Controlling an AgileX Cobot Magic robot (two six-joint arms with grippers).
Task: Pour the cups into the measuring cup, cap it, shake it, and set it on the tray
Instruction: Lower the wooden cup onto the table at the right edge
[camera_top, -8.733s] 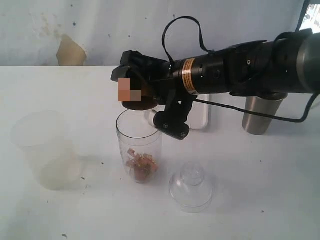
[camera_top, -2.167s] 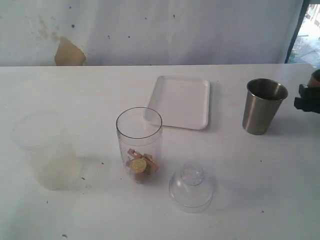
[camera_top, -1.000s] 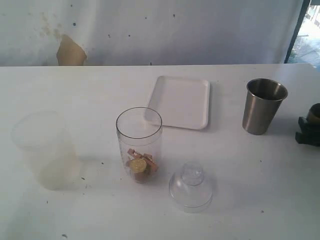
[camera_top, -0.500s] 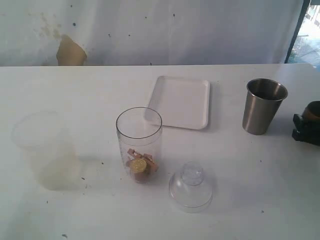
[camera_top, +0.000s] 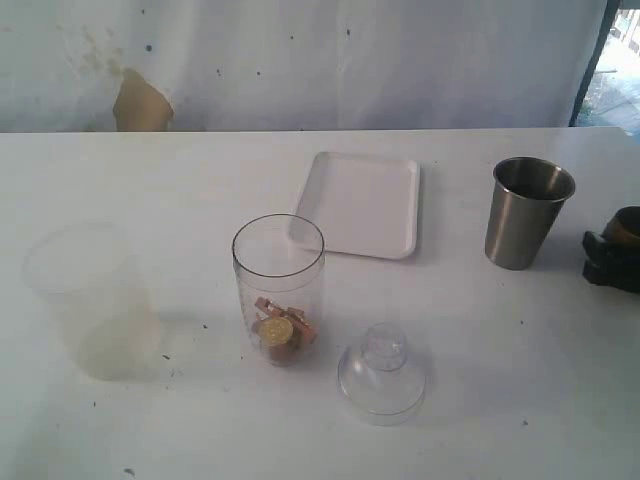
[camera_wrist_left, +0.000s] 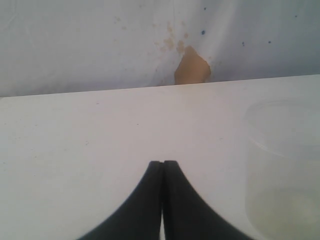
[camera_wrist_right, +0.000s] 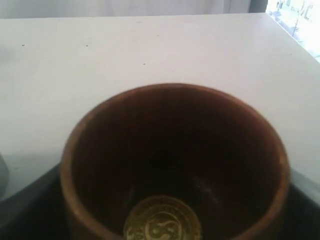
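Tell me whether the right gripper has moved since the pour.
Yes. The right gripper, holding the wooden cup, has left the measuring cup and now sits right of the steel tumbler in the exterior view.

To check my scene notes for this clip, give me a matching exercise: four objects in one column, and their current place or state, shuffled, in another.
1 measuring cup
2 cap
3 wooden cup
4 steel tumbler

A held in the right gripper
B resting on the table, not fitted
C upright, brown bits inside
D standing alone, right of the tray

Pairs: 1-C, 2-B, 3-A, 4-D
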